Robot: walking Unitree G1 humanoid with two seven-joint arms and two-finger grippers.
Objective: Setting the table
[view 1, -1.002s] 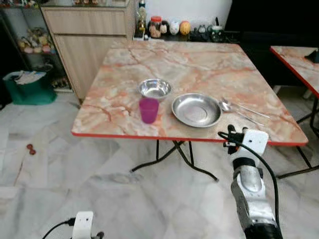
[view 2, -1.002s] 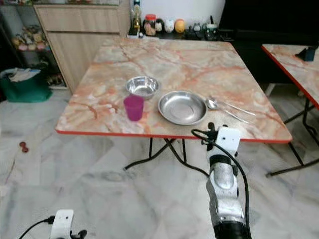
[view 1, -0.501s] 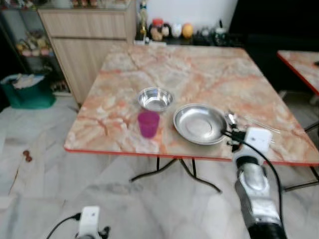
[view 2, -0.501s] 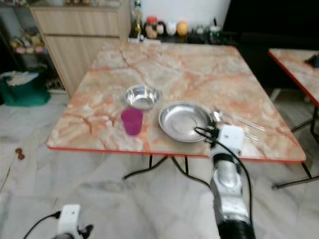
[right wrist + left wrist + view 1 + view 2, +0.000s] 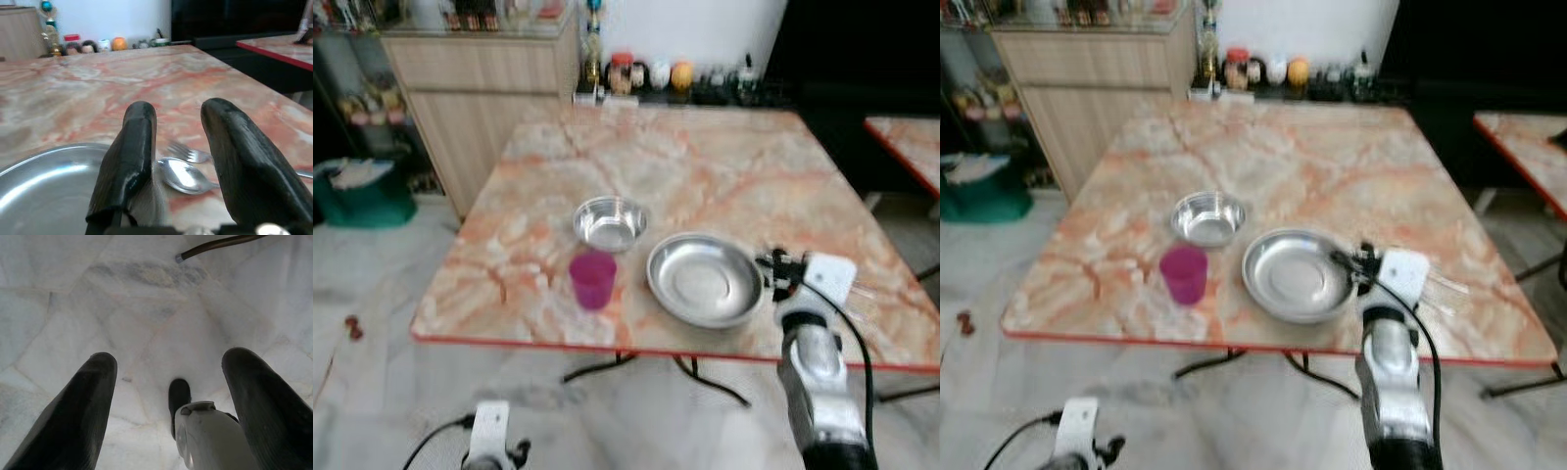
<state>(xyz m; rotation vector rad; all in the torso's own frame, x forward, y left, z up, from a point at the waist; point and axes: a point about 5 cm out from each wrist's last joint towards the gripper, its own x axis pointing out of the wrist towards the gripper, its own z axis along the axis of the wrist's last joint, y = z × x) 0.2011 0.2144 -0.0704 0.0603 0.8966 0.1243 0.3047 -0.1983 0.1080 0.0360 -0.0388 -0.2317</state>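
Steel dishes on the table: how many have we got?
2. The small steel bowl sits behind the pink cup; the wide steel plate lies to the cup's right, beside the right tool.

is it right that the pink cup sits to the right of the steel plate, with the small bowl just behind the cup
Not quite. The pink cup sits to the left of the steel plate, not the right, as the left eye view shows. The small bowl is indeed just behind the cup.

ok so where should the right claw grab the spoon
Take the spoon by its handle, which runs flat on the table away from the plate. Likely best from above with the right claw, fingers either side, since the bowl end lies close to the plate's rim and the fork.
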